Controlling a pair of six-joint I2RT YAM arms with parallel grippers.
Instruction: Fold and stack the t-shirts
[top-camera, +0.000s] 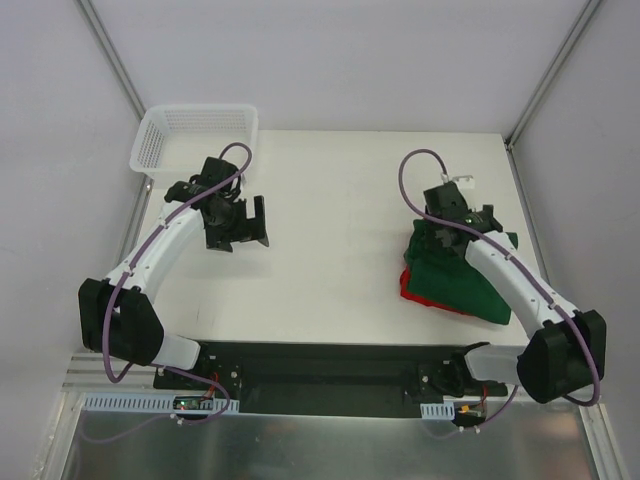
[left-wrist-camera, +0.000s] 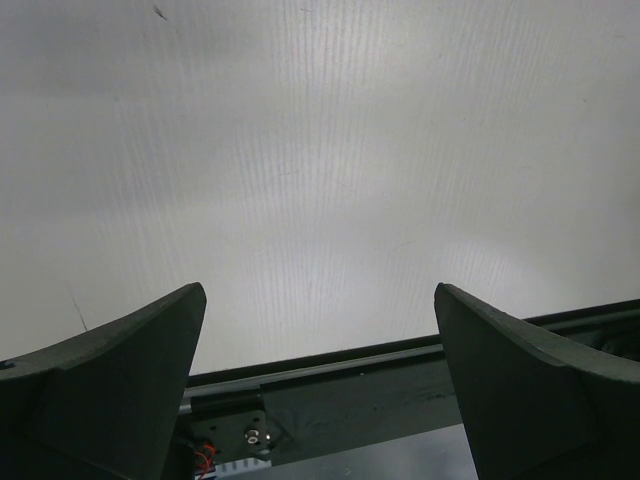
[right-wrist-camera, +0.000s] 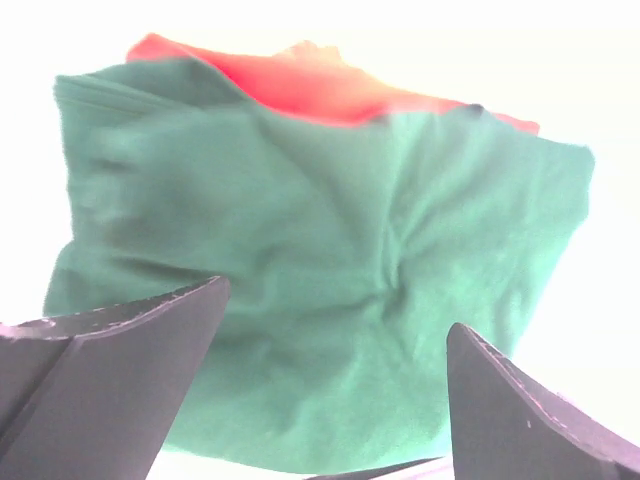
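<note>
The dark green t-shirt (top-camera: 462, 285) lies folded on top of the red t-shirt (top-camera: 407, 287) at the right of the table, with only a red edge showing at the left. In the right wrist view the green t-shirt (right-wrist-camera: 330, 220) fills the middle and the red t-shirt (right-wrist-camera: 300, 85) peeks out beyond it. My right gripper (top-camera: 441, 240) (right-wrist-camera: 338, 308) hovers open over the stack's far left part, with nothing between its fingers. Far to the left, my left gripper (top-camera: 240, 232) (left-wrist-camera: 320, 290) stands open over bare table (left-wrist-camera: 320, 150) and holds nothing.
A white mesh basket (top-camera: 195, 135) sits at the table's back left corner. A small white mount sits on top of the right gripper. The black base rail (top-camera: 330, 365) runs along the near edge. Grey walls enclose the table.
</note>
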